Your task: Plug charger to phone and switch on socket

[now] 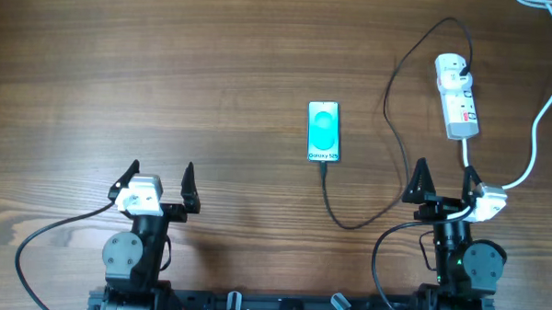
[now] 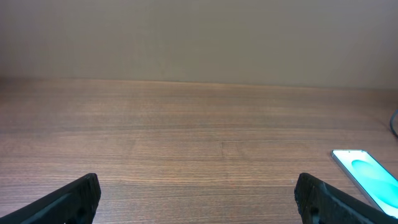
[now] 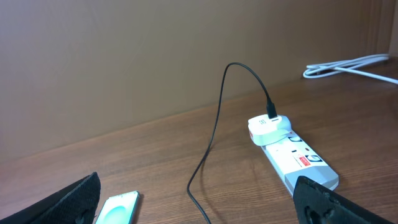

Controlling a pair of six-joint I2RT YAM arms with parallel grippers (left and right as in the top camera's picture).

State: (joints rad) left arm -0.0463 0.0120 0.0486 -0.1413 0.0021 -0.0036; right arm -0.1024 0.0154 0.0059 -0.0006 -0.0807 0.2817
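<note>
We see the phone [image 1: 324,132] lying flat mid-table, screen lit, well apart from both grippers. The charger [image 1: 386,104] meets the phone's bottom edge, loops toward the arms and arcs up to a white adapter [image 3: 268,127] on the far end of the socket [image 1: 458,108]. We cannot tell whether its tip is fully seated. The socket lies just beyond the right gripper [image 1: 444,172], and its white cord [image 1: 534,136] passes beside that gripper. The left gripper [image 1: 160,169] and the right are both released, jaws spread, holding nothing.
</note>
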